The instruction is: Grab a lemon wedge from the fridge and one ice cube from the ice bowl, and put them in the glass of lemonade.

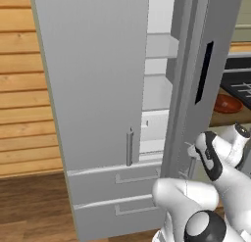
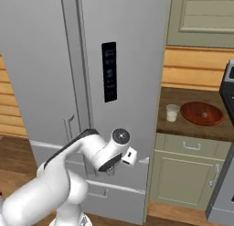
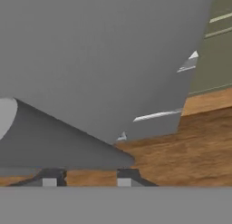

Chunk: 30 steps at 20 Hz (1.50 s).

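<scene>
Fridge (image 1: 98, 89): you see right door swung ajar, pale shelves inside; contents too hidden to tell, lemon wedge not made out. Glass of lemonade (image 2: 172, 113) upright on counter (image 2: 192, 126), pale liquid inside, just left of ice bowl (image 2: 202, 113); small pale speck in bowl, possibly ice. Gripper (image 3: 88, 175) low at right fridge door, bar handle just above fingertips; grip or gap: cannot tell.

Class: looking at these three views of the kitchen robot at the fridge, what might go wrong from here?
1. The fridge right door stands only partly open; the arm reaching through that gap might catch the door edge.
2. The pincer hangs right beside a door's bar handle, so swinging carelessly might knock it.
</scene>
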### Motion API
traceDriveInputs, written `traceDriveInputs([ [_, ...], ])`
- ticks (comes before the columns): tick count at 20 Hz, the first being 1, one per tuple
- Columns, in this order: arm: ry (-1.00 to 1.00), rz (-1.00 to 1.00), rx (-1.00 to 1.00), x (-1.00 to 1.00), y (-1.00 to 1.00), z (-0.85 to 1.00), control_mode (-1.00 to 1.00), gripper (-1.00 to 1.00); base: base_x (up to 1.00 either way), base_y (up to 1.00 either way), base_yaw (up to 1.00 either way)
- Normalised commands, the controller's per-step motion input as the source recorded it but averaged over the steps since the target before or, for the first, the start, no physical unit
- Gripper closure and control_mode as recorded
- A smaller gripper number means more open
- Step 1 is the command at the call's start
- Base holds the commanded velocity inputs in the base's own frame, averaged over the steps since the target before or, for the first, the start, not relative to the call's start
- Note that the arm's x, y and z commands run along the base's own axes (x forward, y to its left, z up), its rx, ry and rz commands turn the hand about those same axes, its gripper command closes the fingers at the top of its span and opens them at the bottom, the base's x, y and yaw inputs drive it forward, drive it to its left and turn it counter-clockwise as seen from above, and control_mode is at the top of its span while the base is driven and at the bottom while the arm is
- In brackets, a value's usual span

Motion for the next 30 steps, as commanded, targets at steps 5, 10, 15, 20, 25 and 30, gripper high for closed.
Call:
traceDriveInputs([
  [5,0.00,-0.14,0.13,-0.71,-0.95,0.01,-1.00,-1.00,0.00,0.00,0.00],
  [10,-0.05,-0.03,0.03,-0.58,-0.20,0.58,-1.00,-1.00,0.00,0.00,0.00],
  [15,-0.26,0.00,-0.03,-0.84,0.27,1.00,-1.00,-1.00,0.00,0.00,0.00],
  [20,-0.16,-0.01,-0.17,-0.52,0.78,1.00,-1.00,-1.00,0.00,0.00,0.00],
  [25,0.00,-0.02,-0.22,0.00,0.89,0.95,-1.00,-1.00,0.00,0.00,0.00],
  [30,0.11,0.00,-0.28,0.00,0.93,0.98,-1.00,-1.00,0.00,0.00,0.00],
])
